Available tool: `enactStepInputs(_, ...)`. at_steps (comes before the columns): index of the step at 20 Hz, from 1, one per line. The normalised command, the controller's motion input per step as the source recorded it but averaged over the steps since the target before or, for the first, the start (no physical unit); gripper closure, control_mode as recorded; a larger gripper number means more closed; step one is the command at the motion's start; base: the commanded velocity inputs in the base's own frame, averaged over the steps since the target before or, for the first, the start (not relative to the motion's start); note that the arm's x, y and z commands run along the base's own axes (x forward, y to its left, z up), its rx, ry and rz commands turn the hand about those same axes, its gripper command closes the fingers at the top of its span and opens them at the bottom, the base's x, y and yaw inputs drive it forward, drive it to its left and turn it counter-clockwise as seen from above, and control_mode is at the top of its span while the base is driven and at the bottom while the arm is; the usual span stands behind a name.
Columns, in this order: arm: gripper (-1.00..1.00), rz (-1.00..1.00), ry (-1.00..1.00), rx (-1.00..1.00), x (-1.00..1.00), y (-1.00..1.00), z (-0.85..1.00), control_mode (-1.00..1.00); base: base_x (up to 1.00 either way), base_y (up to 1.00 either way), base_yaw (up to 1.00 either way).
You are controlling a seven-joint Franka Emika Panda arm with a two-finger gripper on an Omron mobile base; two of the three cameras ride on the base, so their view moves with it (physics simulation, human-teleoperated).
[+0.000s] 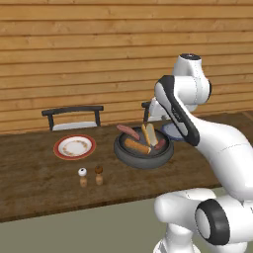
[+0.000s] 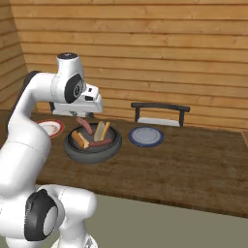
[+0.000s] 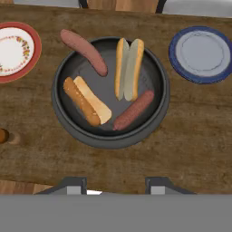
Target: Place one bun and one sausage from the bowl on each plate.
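While both plates lie bare, we judge the task not yet begun: the small round white plate with a red rim and speckled pattern (image 3: 13, 50) and the small round pale blue-grey plate with a darker blue rim (image 3: 201, 53) carry nothing. Between them, on the brown wooden table (image 3: 195, 131), sits the wide, shallow, round dark grey bowl (image 3: 61, 118), and all the food is in it. We count two tan split buns, one lying slantwise in the bowl (image 3: 86, 100) and one lying straighter on the blue plate's side (image 3: 128, 68), plus two reddish-brown sausages, one resting over the bowl's rim toward the red-rimmed plate (image 3: 84, 51) and one low inside the bowl (image 3: 133, 110). So four transfers are left, a bun and a sausage for each plate. Our gripper (image 3: 115, 186) hangs above the bowl, holding nothing; its two finger tips stand apart in the hand view, with bare table between them. Toward the near edge of the table stand two small shakers, one white-topped (image 1: 82, 177) and one brown-topped (image 1: 99, 175), clear of the plates.
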Motion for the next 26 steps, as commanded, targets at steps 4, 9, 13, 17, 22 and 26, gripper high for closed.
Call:
enactStepInputs(4, -1.00, 0.00, -0.02, -0.01, -0.44, 0.12, -0.10, -1.00, 0.00, 0.00, 0.00)
enactStepInputs(9, -1.00, 0.03, 0.01, -0.03, -0.01, 0.66, -0.32, -1.00, 0.00, 0.00, 0.00)
enactStepInputs(13, -1.00, 0.24, 0.07, -0.06, 0.57, 0.34, -0.55, -1.00, 0.00, 0.00, 0.00)
enactStepInputs(17, -1.00, 0.26, 0.17, -0.14, 0.46, -0.01, -0.58, -1.00, 0.00, 0.00, 0.00)
enactStepInputs(22, -1.00, 0.13, 0.05, -0.02, 0.33, 0.00, -0.50, -1.00, 0.00, 0.00, 0.00)
enactStepInputs(26, -1.00, 0.09, 0.00, -0.01, 0.34, 0.00, -0.41, -1.00, 0.00, 0.00, 0.00)
